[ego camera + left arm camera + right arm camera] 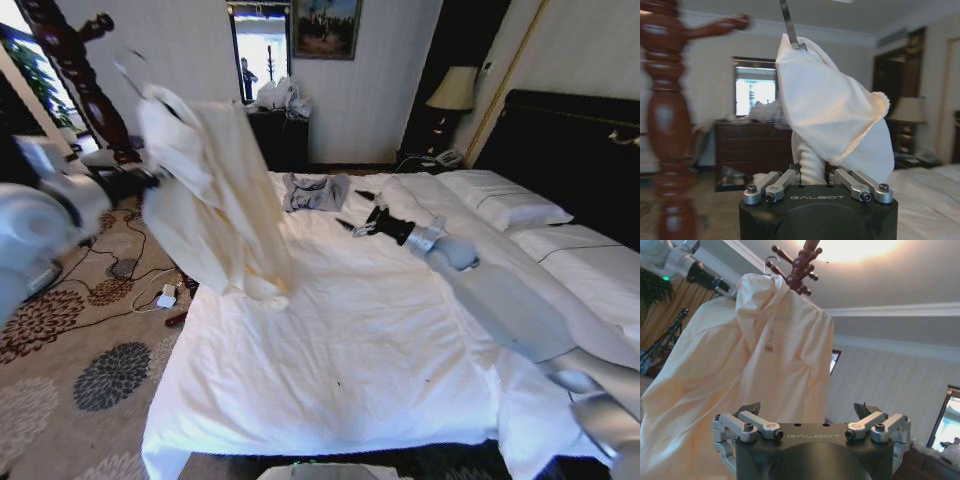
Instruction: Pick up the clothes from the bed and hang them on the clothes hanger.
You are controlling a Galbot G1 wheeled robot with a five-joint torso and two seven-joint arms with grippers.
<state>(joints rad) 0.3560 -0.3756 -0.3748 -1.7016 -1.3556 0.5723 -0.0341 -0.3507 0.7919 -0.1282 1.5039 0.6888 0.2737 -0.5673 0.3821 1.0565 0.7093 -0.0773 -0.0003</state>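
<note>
The clothes, a cream long-sleeved shirt, hang in the air left of the bed, draped over the clothes hanger. Of the hanger only the silver wire hook shows, close to the reddish-brown wooden post. My left gripper is raised beside the post and is shut on the shirt's bunched fabric, with the hook above it. My right gripper hovers low over the bed's far half, open and holding nothing. In the right wrist view the hanging shirt fills the left side, behind the left finger.
A smaller blue-grey garment lies on the bed's far side, just left of the right gripper. Pillows and a dark headboard are at the right. Cables and a white adapter lie on the patterned carpet beside the bed. A dark dresser stands behind.
</note>
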